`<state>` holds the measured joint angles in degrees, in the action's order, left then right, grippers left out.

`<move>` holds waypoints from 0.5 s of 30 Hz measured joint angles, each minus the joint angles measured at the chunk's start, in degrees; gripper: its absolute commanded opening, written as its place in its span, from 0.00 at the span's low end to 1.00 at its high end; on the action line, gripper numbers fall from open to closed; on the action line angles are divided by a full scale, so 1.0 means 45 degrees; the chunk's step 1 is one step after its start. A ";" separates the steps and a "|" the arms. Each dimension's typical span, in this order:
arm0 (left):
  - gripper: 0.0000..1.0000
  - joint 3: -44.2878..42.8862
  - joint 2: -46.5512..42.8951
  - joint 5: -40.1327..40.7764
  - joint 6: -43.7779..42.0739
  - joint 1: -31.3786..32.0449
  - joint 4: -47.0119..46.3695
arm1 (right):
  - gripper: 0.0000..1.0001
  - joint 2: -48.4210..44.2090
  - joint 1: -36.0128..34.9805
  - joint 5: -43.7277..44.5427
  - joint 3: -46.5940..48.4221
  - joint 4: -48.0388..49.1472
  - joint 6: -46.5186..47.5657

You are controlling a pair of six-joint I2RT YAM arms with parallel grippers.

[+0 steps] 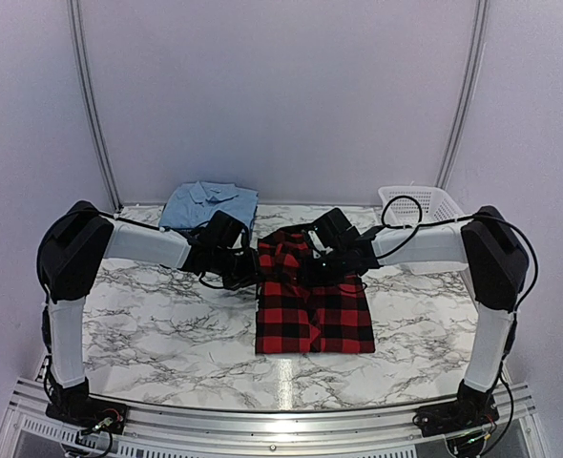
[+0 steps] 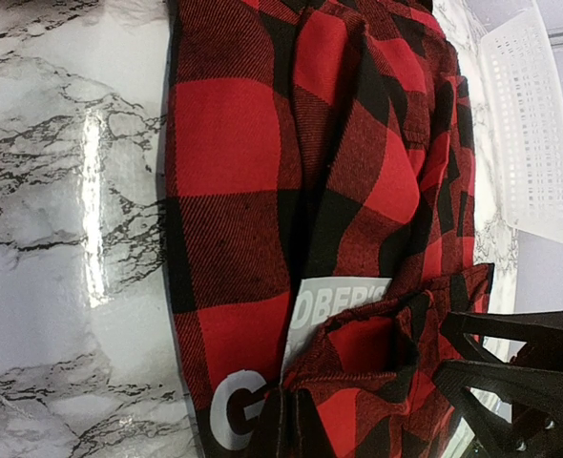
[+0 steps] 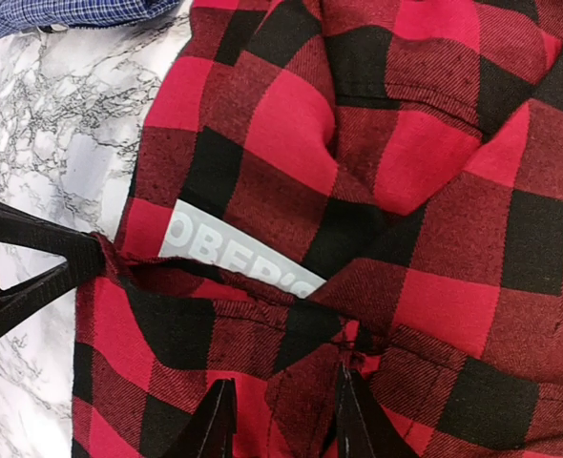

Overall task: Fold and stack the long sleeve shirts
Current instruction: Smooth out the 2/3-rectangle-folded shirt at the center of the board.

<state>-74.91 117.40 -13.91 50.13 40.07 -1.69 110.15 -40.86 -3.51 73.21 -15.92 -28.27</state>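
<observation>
The red-and-black plaid shirt [image 1: 315, 310] lies partly folded in the middle of the marble table, with white letters [image 2: 232, 410] showing under a raised flap. My left gripper [image 2: 296, 431] is shut on the flap's edge at the shirt's far left end. My right gripper [image 3: 283, 418] is over the middle of the shirt's width, its fingers [image 3: 353, 415] apart with a hump of plaid cloth between them. Both grippers [image 1: 248, 265] [image 1: 327, 256] meet over the shirt's far end. A light blue collared shirt [image 1: 210, 205] lies folded at the back. A dark blue checked shirt [image 3: 72, 11] shows beside the plaid one.
A white mesh basket [image 1: 415, 203] stands at the back right, seen also in the left wrist view as a white basket [image 2: 530, 143]. The marble table [image 1: 167, 324] is bare on both sides of the plaid shirt. A metal rail [image 1: 281, 415] runs along the near edge.
</observation>
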 measured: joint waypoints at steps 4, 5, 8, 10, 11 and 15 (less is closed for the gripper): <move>0.00 0.0000 0.0005 0.0000 0.0000 0.0000 0.0000 | 0.31 0.0000 0.0000 -0.0102 0.0000 0.0015 -0.0053; 0.00 0.0000 0.0005 0.0000 0.0000 0.0000 0.0000 | 0.31 0.0000 0.0000 -0.0092 0.0000 0.0015 -0.0058; 0.00 0.0000 0.0005 0.0000 0.0000 0.0000 0.0000 | 0.31 0.0000 0.0000 0.0039 -0.0010 0.0015 -0.0063; 0.00 0.0000 0.0005 0.0000 0.0000 0.0000 0.0000 | 0.29 0.0010 0.0000 0.0126 -0.0024 0.0010 -0.0063; 0.00 0.0000 0.0005 -0.0005 -0.0005 0.0000 0.0000 | 0.28 0.0019 0.0000 0.0136 -0.0029 0.0010 -0.0063; 0.00 -0.0005 0.0024 -0.0005 0.0000 0.0000 0.0000 | 0.26 0.0073 0.0000 0.0131 -0.0029 0.0015 -0.0102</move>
<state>-74.94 117.51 -13.93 50.13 40.07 -1.69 110.48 -40.86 -2.92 73.08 -15.86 -28.73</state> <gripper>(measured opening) 0.005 0.279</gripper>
